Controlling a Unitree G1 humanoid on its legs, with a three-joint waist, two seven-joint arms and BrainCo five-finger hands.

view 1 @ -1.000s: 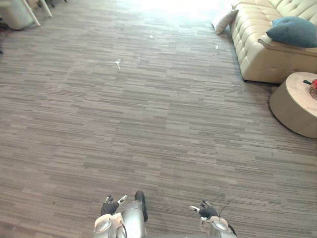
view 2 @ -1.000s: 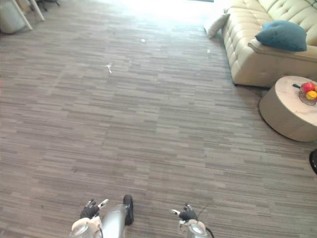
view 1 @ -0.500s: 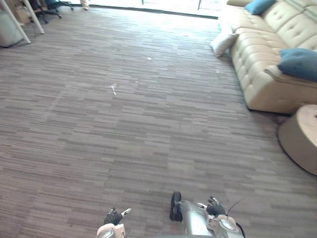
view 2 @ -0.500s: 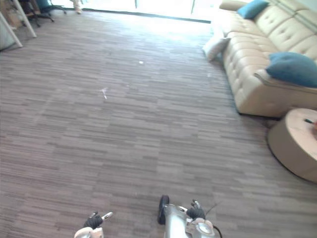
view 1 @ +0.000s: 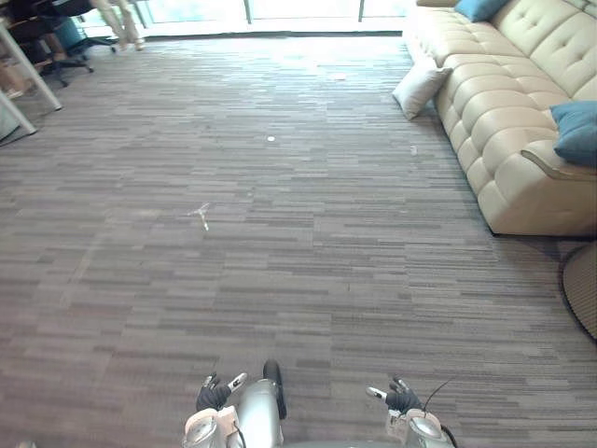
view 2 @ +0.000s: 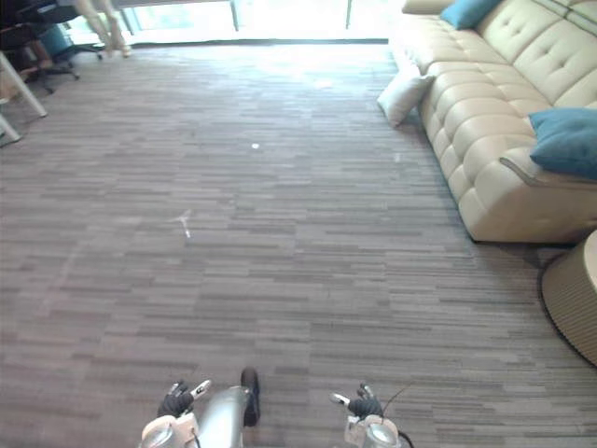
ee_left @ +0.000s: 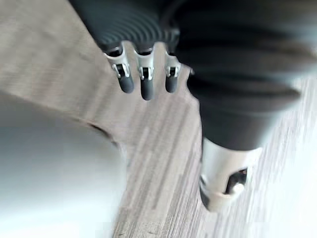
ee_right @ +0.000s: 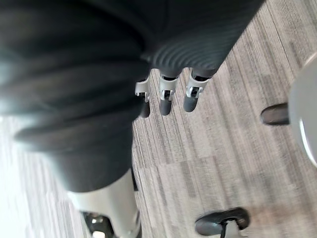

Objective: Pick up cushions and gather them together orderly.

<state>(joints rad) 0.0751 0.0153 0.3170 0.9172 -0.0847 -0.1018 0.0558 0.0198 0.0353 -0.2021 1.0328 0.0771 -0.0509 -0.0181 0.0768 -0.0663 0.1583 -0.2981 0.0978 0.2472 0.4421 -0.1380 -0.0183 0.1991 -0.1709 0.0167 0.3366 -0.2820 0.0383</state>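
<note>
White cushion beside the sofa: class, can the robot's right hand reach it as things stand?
Probably not: the white cushion lies against the sofa, far across the floor from the right hand. Nothing blocks the way, though.

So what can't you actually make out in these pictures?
Near blue cushion: cut by the right edge, eye views.
Far blue cushion: cut by the top edge.
Round table: mostly beyond the right edge.
Person: legs alone, top edge.
White scrap on the floor: too small to identify.
</note>
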